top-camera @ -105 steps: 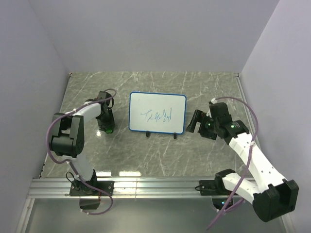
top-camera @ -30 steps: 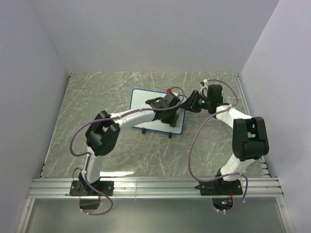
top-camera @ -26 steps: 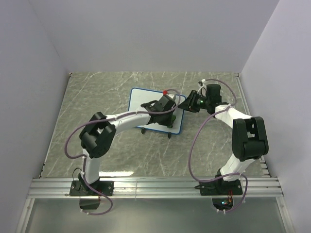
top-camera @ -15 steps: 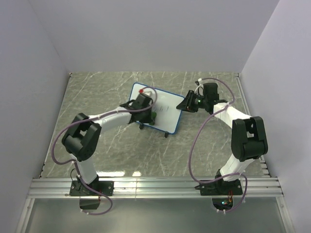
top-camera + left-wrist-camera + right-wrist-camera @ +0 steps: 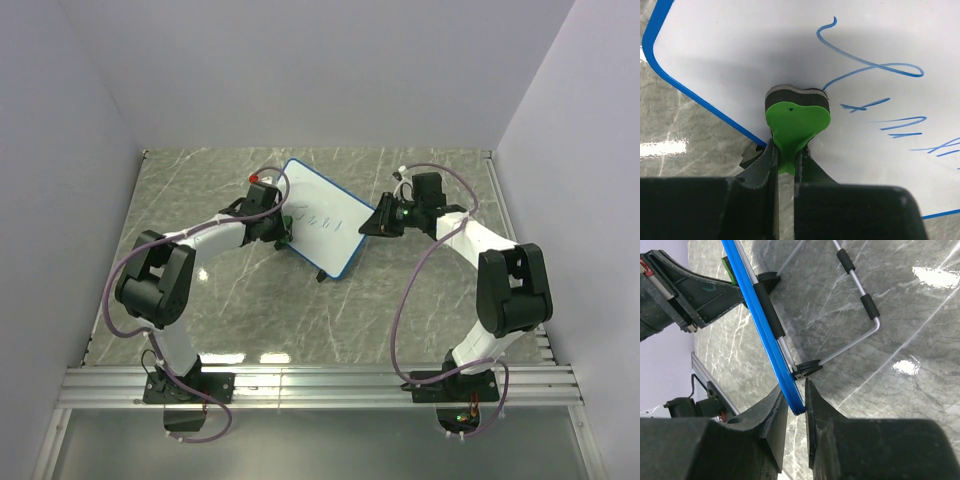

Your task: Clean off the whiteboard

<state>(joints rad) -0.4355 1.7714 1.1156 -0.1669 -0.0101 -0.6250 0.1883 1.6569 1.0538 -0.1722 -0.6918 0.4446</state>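
Now the left fingers [image 5: 771, 165] are squeezing the green eraser [image 5: 797, 112] tight. They are pressing it on the whiteboard [image 5: 740, 50] near its lower left edge, after sliding over from the right end. The right fingers [image 5: 780, 407] are pinching the board's frame. Farther back, at the upper middle of the surface [image 5: 250, 290], the whiteboard is turning crooked. Blue writing [image 5: 880, 100] is still showing, so the wiping is not finished.
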